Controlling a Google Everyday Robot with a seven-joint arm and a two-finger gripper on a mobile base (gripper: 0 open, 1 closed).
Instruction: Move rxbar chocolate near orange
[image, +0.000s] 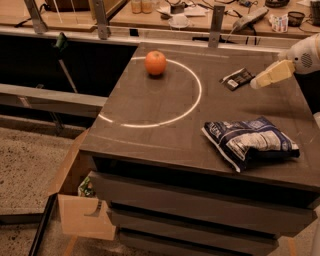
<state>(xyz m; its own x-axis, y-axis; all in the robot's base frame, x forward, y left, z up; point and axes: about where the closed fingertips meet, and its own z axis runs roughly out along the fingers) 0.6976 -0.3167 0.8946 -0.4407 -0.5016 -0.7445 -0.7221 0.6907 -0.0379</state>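
Note:
The rxbar chocolate (238, 78) is a small flat black bar with a white end. It lies on the dark tabletop (165, 125) at the back right. The orange (155, 63) sits at the back of the table on a white circle line, well left of the bar. My gripper (256, 83) comes in from the right edge on a white arm. Its pale tip is just right of the bar and slightly above the table, not holding it.
A blue-and-white chip bag (252, 141) lies at the front right of the table. A white circle (192, 102) is marked on the top. An open cardboard box (80, 200) stands on the floor at the left. A cluttered wooden bench (200, 15) runs behind.

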